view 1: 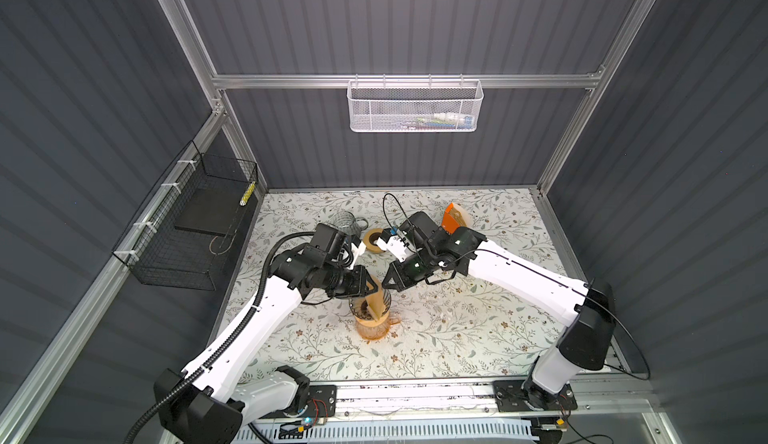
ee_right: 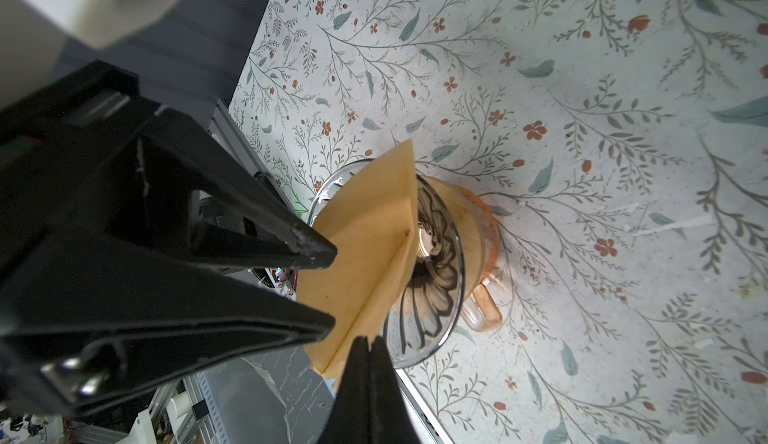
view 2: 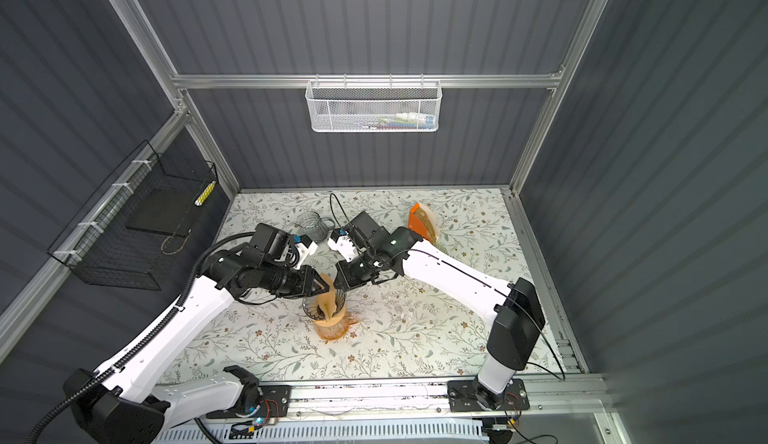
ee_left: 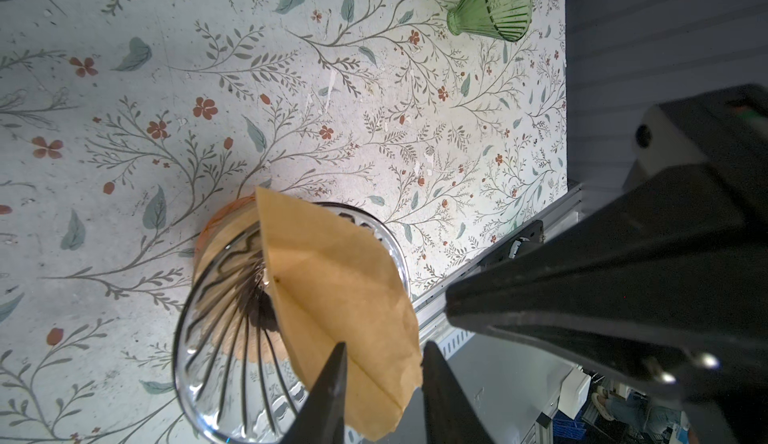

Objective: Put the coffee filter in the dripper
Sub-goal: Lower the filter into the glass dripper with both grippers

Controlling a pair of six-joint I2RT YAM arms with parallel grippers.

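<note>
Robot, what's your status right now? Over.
Left claw astride coffee filter, jaws apart. Right claw shut at its edge. Filter tip inside dripper, folded flat, not seated. Nothing else in the dripper.

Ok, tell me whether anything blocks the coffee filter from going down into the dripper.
Nothing visible does. The coffee filter leans with its point apparently inside the glass dripper, whose bowl holds nothing else.
</note>
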